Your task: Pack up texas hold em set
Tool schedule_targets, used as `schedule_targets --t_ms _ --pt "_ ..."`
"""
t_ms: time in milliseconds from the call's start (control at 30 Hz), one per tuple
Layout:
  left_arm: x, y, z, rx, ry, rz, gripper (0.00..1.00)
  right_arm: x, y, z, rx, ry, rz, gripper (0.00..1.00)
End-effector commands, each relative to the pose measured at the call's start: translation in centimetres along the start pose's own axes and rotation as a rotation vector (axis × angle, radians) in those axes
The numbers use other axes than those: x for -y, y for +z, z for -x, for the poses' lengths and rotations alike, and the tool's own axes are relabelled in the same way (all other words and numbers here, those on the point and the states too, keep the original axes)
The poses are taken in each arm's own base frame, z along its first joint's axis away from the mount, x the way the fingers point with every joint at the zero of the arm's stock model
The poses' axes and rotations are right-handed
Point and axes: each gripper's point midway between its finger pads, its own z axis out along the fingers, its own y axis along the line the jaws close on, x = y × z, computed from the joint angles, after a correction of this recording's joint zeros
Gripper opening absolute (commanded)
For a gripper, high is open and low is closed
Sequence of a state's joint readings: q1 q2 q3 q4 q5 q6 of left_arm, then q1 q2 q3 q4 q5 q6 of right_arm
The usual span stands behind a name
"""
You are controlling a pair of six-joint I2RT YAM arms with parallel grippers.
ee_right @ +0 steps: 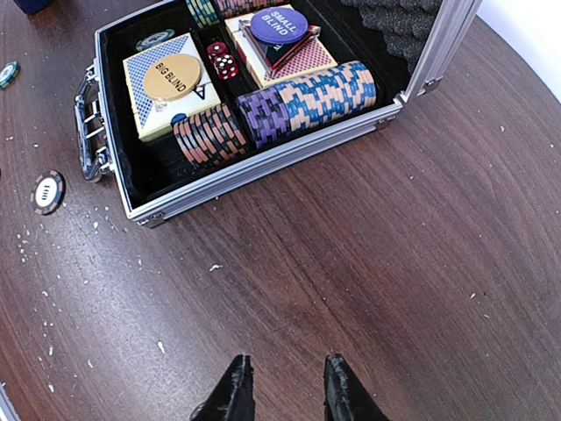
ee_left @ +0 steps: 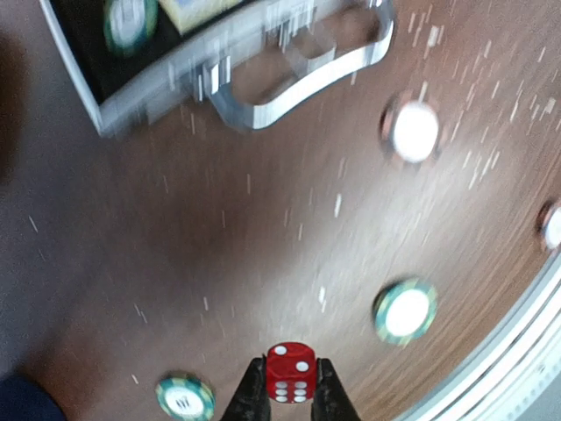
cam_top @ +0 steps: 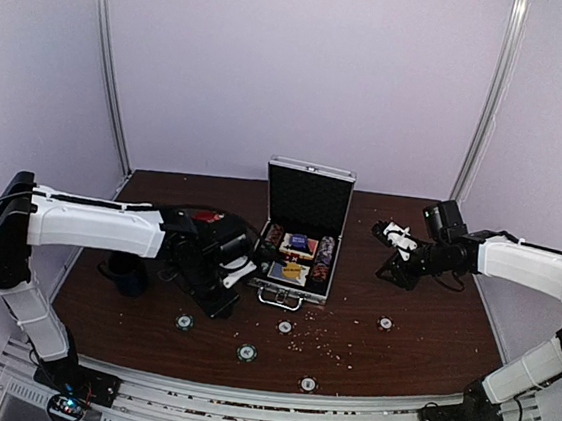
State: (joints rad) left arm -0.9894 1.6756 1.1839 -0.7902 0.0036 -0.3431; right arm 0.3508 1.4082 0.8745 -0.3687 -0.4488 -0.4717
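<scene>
A: Where's the small red white-pipped die (ee_left: 291, 373)?

B: Pinched in the left gripper (ee_left: 290, 379), over the brown tabletop (ee_left: 263, 254), near the open ribbed silver aluminium case (ee_right: 272, 160). Carry it level to the slot with the other red dice (ee_right: 221, 60) and release low, or it may bounce. The right gripper (ee_right: 282, 386) hovers parted and holds nothing.

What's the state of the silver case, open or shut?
Open. The case has its lid standing upright, black lining exposed; the right wrist view looks straight onto chip rows and card decks inside.
</scene>
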Motion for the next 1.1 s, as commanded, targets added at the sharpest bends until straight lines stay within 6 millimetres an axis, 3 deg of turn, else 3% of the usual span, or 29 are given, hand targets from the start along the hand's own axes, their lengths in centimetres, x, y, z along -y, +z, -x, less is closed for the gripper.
schedule_targets --t_ms 0,200,433,633,1067 --pt "0.5 -1.0 7.8 0.209 0.043 0.034 0.08 0.4 -0.1 0.6 0.003 -0.013 -0.01 0.28" --pt "0.9 -0.3 15.7 0.329 0.09 0.055 0.1 0.4 -0.1 0.5 0.002 -0.012 -0.009 0.28" --pt "-0.7 1.7 21.6 0.403 0.086 0.061 0.11 0.4 -0.1 0.6 0.004 -0.014 -0.011 0.28" --pt "-2.1 4.4 23.7 0.41 0.061 0.008 0.11 0.6 0.0 0.3 -0.009 -0.019 -0.021 0.28" --pt "-2.5 7.7 24.9 0.396 0.056 -0.033 0.11 0.8 0.5 -0.3 -0.038 -0.023 -0.021 0.28"
